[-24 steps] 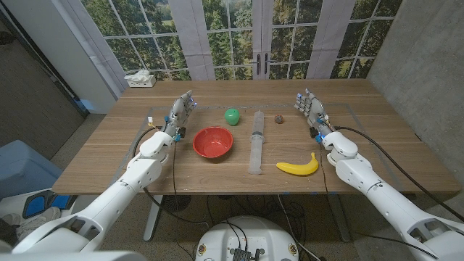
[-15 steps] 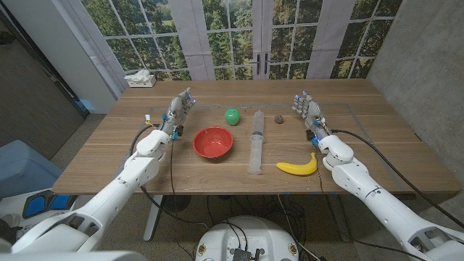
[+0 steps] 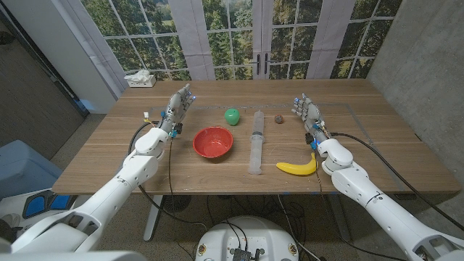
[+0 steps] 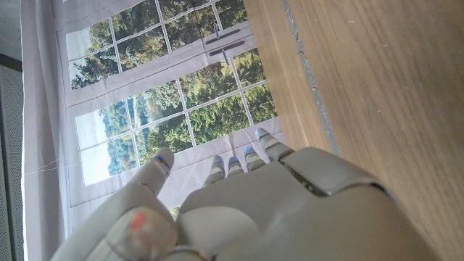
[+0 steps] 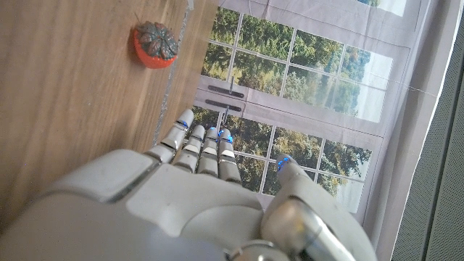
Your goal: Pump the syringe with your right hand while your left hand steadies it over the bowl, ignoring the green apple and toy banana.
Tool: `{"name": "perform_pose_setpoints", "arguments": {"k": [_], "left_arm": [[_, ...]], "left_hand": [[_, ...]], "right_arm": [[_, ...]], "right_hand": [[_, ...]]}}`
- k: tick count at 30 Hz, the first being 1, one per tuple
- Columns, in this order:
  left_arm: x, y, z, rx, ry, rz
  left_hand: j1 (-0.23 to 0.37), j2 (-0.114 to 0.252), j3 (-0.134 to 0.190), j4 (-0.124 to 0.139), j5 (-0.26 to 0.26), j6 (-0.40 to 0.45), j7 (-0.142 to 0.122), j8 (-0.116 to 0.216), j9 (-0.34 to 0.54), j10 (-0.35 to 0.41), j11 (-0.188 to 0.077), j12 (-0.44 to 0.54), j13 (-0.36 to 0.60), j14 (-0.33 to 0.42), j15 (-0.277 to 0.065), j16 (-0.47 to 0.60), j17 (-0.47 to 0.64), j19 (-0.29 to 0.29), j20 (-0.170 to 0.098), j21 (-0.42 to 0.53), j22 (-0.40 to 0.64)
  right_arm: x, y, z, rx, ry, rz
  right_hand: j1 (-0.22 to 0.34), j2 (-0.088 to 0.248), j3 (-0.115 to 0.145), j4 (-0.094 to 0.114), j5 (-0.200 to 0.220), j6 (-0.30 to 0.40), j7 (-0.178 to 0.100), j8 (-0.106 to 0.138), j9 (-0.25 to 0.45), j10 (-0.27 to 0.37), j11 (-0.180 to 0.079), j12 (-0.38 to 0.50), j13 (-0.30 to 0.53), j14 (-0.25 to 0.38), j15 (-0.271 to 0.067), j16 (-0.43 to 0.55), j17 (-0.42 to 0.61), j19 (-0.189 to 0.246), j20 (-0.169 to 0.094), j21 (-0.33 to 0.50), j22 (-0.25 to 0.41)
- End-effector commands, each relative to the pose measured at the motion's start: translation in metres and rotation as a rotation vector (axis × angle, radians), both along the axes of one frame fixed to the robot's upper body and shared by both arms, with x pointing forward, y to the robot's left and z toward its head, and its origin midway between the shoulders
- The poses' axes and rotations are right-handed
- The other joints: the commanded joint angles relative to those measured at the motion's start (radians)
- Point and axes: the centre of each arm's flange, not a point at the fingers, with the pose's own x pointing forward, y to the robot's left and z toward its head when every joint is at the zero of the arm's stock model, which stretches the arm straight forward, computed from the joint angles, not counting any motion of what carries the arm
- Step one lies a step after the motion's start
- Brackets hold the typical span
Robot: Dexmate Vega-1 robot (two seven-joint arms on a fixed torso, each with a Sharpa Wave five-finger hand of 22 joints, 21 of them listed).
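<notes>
Syringe point(image 3: 256, 143) lies untouched on the table midway between our hands, beside the red bowl point(image 3: 213, 141). We hold our left hand point(image 3: 177, 107) and right hand point(image 3: 305, 112) raised, fingers spread, empty, flanking it for the reach.

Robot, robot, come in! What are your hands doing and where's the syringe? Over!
Left hand and right hand both open, holding nothing. Syringe lying on the table, untouched, beside the red bowl. Banana lies to the right of the syringe.
</notes>
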Motion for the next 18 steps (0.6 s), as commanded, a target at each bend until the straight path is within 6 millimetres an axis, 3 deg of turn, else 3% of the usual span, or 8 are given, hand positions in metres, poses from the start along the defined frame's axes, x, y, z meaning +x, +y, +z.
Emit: {"name": "perform_pose_setpoints", "arguments": {"k": [1, 9, 18], "left_arm": [[-0.015, -0.016, 0.012, 0.054, -0.033, 0.088], [-0.024, -0.023, 0.018, 0.091, -0.052, 0.141], [-0.033, -0.034, 0.025, 0.154, -0.096, 0.183]], "left_hand": [[0.009, -0.017, -0.009, -0.033, -0.007, 0.016, -0.004, 0.008, 0.002, 0.025, 0.004, 0.010, 0.004, 0.036, 0.021, 0.012, 0.002, 0.041, 0.003, 0.011, 0.006], [0.028, -0.028, -0.015, -0.091, -0.016, 0.076, -0.009, 0.019, 0.004, 0.090, 0.014, 0.021, 0.006, 0.102, 0.043, 0.017, 0.004, 0.094, 0.069, 0.018, 0.008], [0.048, -0.025, -0.011, -0.131, -0.021, 0.115, -0.012, 0.022, 0.005, 0.136, 0.012, 0.028, 0.007, 0.150, 0.043, 0.020, 0.006, 0.136, 0.089, 0.025, 0.010]], "right_arm": [[-0.005, -0.003, 0.000, -0.018, -0.010, -0.029], [-0.010, -0.004, -0.002, -0.012, -0.013, -0.045], [-0.017, -0.003, -0.003, -0.019, -0.020, -0.049]], "right_hand": [[0.008, 0.000, 0.005, -0.009, 0.002, 0.011, 0.000, 0.007, 0.003, 0.016, 0.009, 0.007, -0.002, 0.016, 0.004, 0.008, -0.001, 0.008, -0.032, -0.006, 0.005], [0.025, 0.000, 0.013, -0.031, 0.000, 0.020, 0.005, 0.009, 0.003, 0.029, 0.012, 0.011, -0.010, 0.030, 0.014, 0.013, -0.007, 0.028, -0.017, -0.015, 0.006], [0.052, -0.012, 0.021, -0.071, -0.007, 0.037, 0.016, 0.012, 0.003, 0.054, 0.027, 0.016, -0.020, 0.056, 0.035, 0.020, -0.019, 0.060, 0.012, -0.024, 0.007]]}}
